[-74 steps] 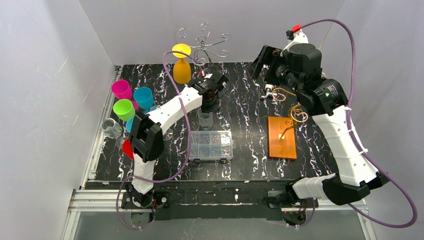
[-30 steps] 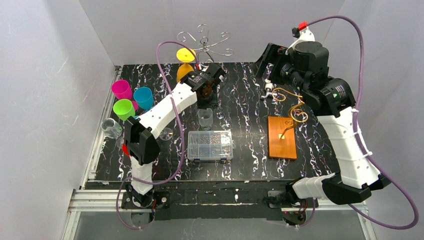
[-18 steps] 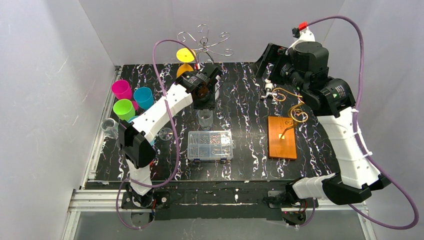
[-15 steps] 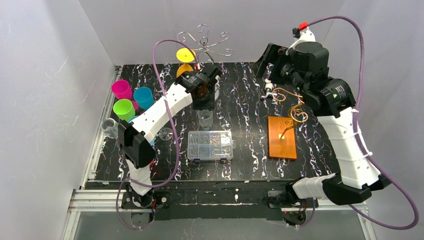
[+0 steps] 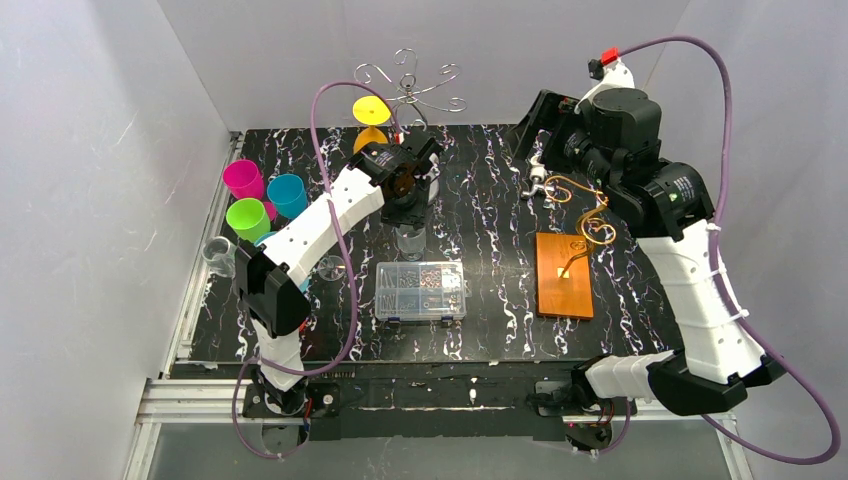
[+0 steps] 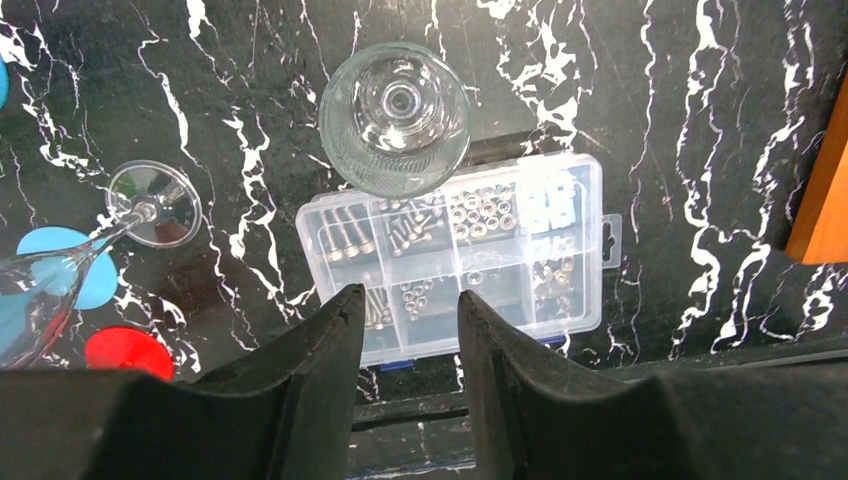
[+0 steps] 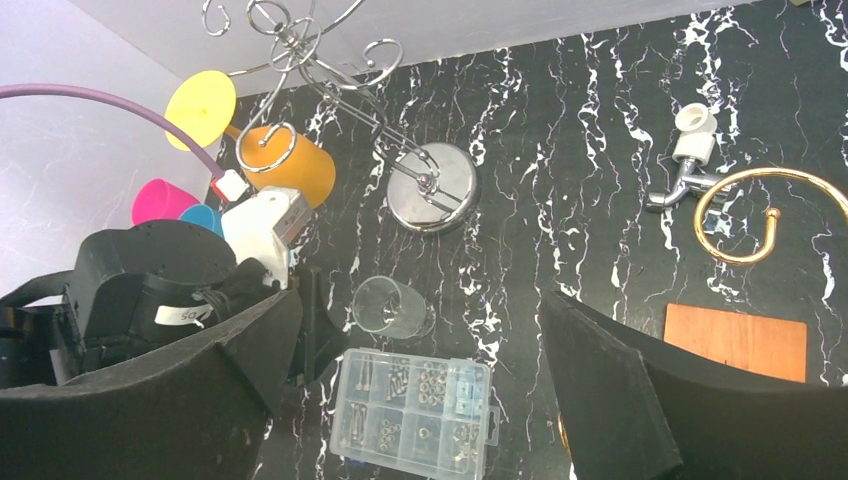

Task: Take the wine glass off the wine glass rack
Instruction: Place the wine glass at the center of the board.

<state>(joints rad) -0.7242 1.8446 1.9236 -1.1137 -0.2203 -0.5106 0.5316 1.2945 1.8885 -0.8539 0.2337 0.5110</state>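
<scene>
Yellow wine glass (image 7: 202,98), likely light slick plastic, is hanging on far wire rack (image 7: 300,45), wanting a stem grip; left gripper (image 6: 408,296) and right gripper (image 7: 418,300) are gaping empty.

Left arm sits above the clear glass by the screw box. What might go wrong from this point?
1. The clear glass stands close beside the screw box, with the left fingers parted directly above; a careless move may tip it.
2. The yellow wine glass hangs on the rack next to the left arm's purple cable; a snag might swing it off.
</scene>
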